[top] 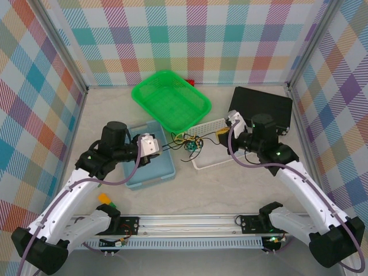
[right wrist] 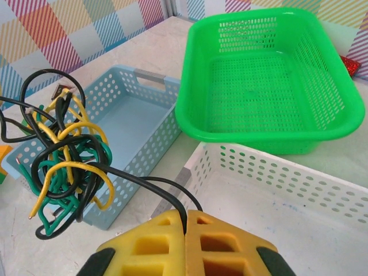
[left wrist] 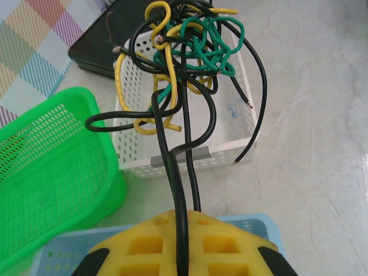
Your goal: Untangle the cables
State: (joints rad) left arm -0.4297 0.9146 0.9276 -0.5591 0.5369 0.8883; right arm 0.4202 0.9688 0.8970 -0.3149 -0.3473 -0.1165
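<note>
The cables (top: 190,144) are one small knot of black, yellow and dark green wire, hanging between my two grippers just above the near left corner of the white basket (top: 214,161). My left gripper (top: 157,146) is shut on a black strand (left wrist: 172,167) that runs up into the knot (left wrist: 190,52). My right gripper (top: 223,131) is shut on another black strand (right wrist: 149,183) leading left to the knot (right wrist: 63,155). In each wrist view the yellow fingers are pressed together on the wire, at my left gripper (left wrist: 183,217) and at my right gripper (right wrist: 186,215).
A blue basket (top: 150,175) lies under the left gripper. A green basket (top: 171,99) stands behind the knot, and a black flat case (top: 261,103) at the back right. Small yellow and green blocks (top: 107,200) sit near the left arm's base. Plaid walls close three sides.
</note>
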